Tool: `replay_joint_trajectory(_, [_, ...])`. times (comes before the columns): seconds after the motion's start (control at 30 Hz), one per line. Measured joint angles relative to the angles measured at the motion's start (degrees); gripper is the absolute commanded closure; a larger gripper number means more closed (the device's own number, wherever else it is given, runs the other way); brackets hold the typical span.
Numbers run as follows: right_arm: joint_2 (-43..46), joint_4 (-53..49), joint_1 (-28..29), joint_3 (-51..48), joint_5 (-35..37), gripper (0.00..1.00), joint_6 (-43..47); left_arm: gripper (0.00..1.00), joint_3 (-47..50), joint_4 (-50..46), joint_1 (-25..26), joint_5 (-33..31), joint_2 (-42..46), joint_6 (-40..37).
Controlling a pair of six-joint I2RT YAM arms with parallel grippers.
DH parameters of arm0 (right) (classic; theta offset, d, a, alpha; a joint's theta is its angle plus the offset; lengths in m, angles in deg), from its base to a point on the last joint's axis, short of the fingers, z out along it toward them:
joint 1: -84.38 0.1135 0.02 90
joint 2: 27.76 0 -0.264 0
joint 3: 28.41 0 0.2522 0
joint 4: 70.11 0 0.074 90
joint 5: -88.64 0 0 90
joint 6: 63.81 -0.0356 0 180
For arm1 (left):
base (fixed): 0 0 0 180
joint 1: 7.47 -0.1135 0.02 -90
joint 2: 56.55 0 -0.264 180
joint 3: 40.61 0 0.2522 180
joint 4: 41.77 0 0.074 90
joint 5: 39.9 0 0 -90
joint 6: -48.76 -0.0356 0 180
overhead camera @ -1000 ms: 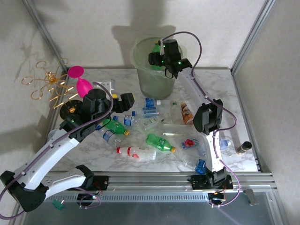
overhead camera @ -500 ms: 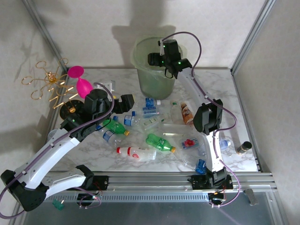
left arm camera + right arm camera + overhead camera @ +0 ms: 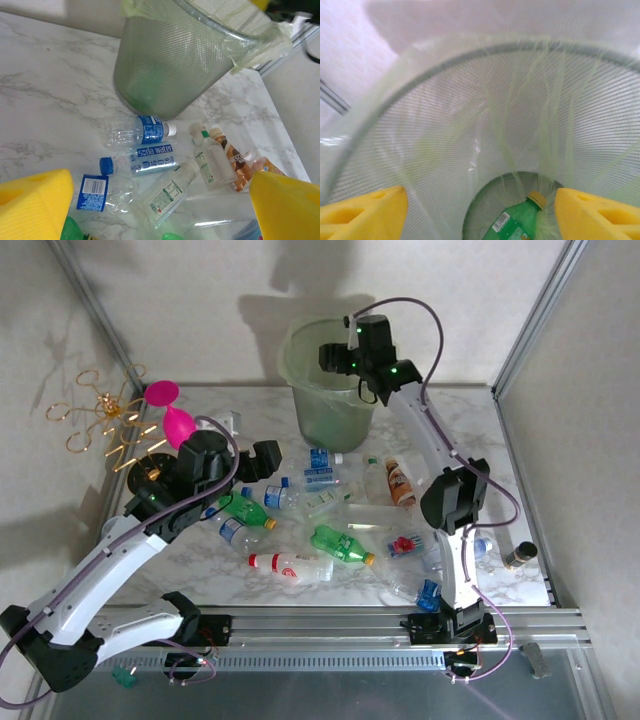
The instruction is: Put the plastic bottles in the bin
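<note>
The bin (image 3: 325,415), a pale-green mesh bucket with a liner, stands at the back of the table. My right gripper (image 3: 338,358) hangs open over its mouth, holding nothing. In the right wrist view its yellow pads (image 3: 362,215) frame the bin's inside (image 3: 445,125), where a green bottle (image 3: 520,222) with a yellow cap lies on the bottom. My left gripper (image 3: 262,462) is open above several plastic bottles lying flat on the table. Below the left gripper (image 3: 160,210) are a soda water bottle (image 3: 150,157), a clear white-labelled bottle (image 3: 167,192) and a brown bottle (image 3: 232,155).
More bottles lie mid-table: green ones (image 3: 245,510) (image 3: 340,543) and a red-labelled one (image 3: 290,565). A pink ornament with gold wire (image 3: 170,415) stands at the left. A small dark bottle (image 3: 518,556) sits near the right edge. Metal frame posts flank the table.
The green bottle held by the right gripper over the bin has been let go and now lies inside it. The right gripper has risen slightly. The left gripper has barely moved.
</note>
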State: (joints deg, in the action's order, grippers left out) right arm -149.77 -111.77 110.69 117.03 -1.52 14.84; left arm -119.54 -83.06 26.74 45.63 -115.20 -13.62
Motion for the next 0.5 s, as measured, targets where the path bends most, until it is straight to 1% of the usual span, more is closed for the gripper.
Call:
replay_joint_trajectory(0.07, [4.48, 0.87, 0.00, -2.67, 0.00, 0.22, -0.33, 0.10, 0.00, -0.26, 0.00, -1.07, 1.07, 1.03])
replay_joint_trajectory(0.13, [9.42, 2.67, 0.04, -6.47, -0.07, 0.18, -0.87, 0.09, 0.02, -0.57, 0.00, -1.99, 2.47, 2.14])
replay_joint_trajectory(0.2, [14.84, 4.96, 0.07, -11.39, -0.07, 0.15, -1.88, 0.08, 0.02, -0.90, 0.00, -2.47, 3.96, 3.28])
replay_joint_trajectory(0.3, [22.71, 7.96, 0.17, -19.30, -0.92, 0.13, -3.98, 0.06, 0.02, -1.92, -0.09, -2.80, 5.60, 5.51])
replay_joint_trajectory(0.4, [28.52, 9.84, 0.39, -26.25, -1.68, 0.12, -5.95, 0.03, 0.02, -4.76, -0.11, -4.92, 5.99, 9.29])
replay_joint_trajectory(0.5, [33.42, 11.85, 0.98, -34.45, -2.51, 0.10, -8.07, 0.02, 0.02, -9.16, -0.52, -7.63, 6.01, 14.34])
